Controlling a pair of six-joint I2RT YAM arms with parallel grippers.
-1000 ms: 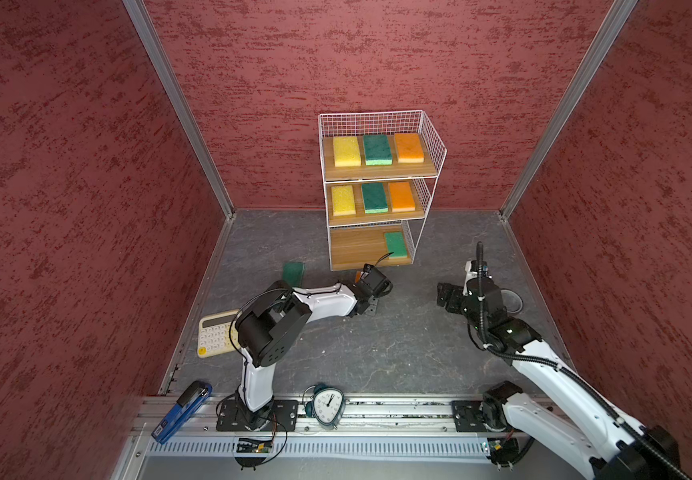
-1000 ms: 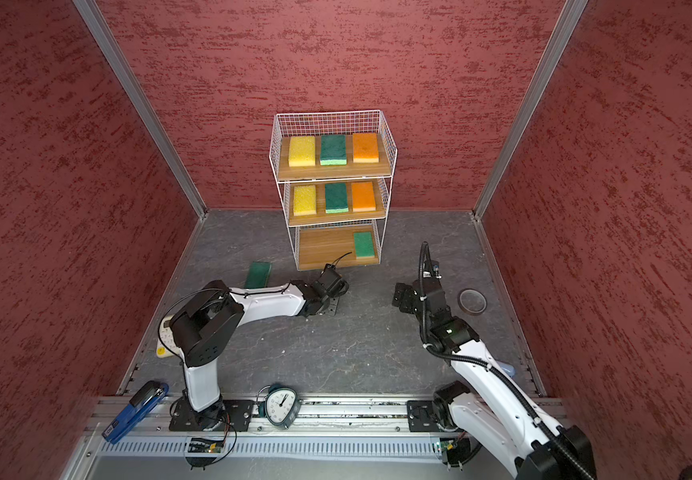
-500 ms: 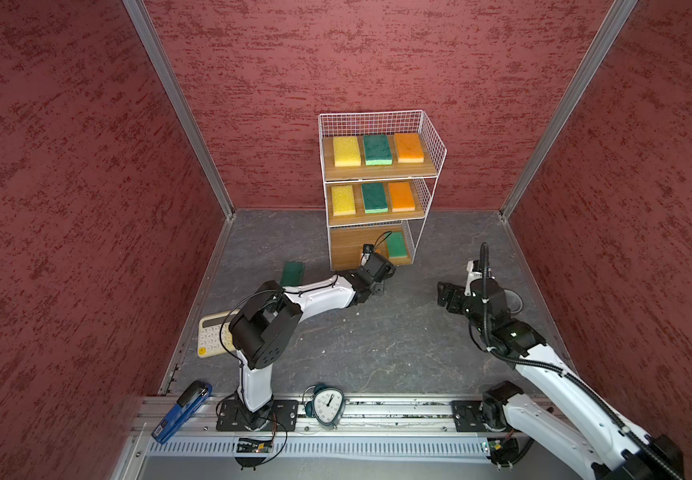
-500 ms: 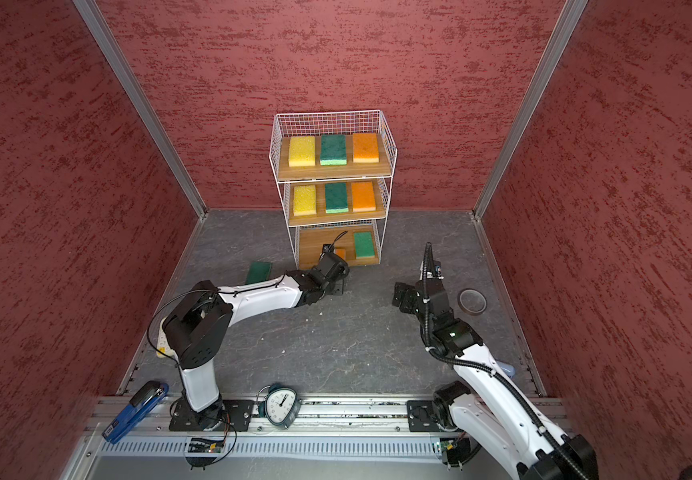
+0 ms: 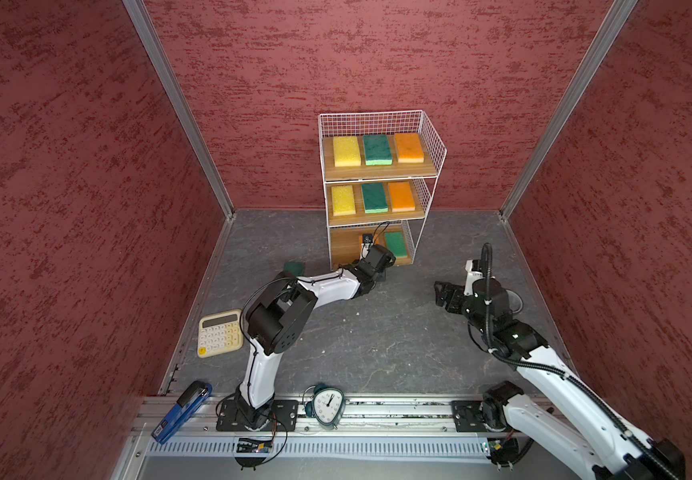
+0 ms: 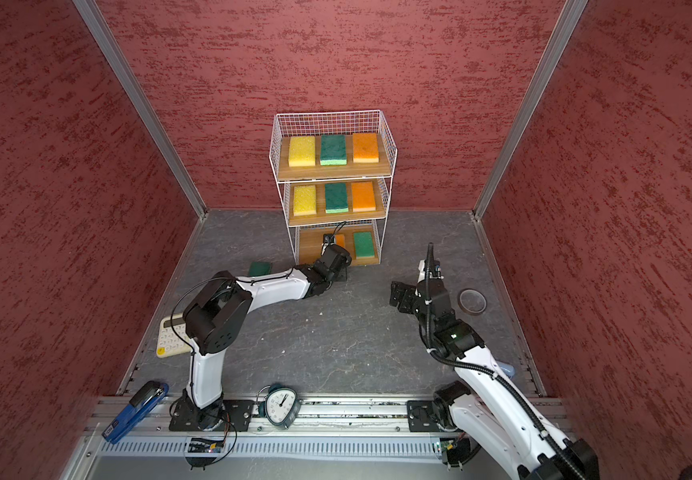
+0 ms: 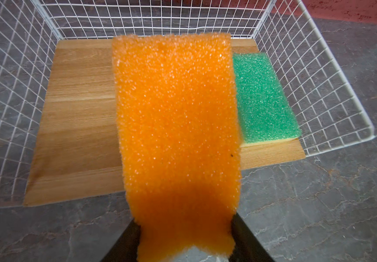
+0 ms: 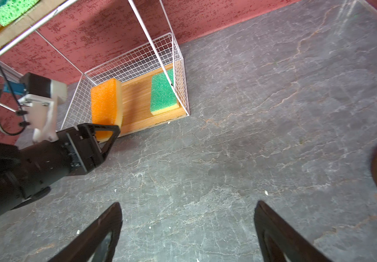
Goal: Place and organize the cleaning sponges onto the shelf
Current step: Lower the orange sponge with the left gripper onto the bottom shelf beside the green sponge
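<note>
The shelf (image 5: 432, 139) stands at the back wall. Its top and middle tiers each hold a yellow, a green and an orange sponge. On the bottom board (image 7: 81, 113) a green sponge (image 7: 262, 97) lies at the right. My left gripper (image 7: 184, 224) is shut on an orange sponge (image 7: 174, 118), gripped by its near end and reaching out over the middle of that board, beside the green one. Another dark green sponge (image 5: 294, 267) lies on the floor left of the shelf. My right gripper (image 8: 187, 217) hangs open over bare floor, right of the shelf.
A cream calculator (image 5: 219, 332) lies by the left wall. A blue stapler (image 5: 182, 411) and a small clock (image 5: 327, 405) sit on the front rail. A tape roll (image 6: 472, 300) lies on the floor close to my right arm.
My left arm has stretched forward and carried the orange sponge from the floor in front of the shelf in over the bottom board. My right arm has barely moved.
</note>
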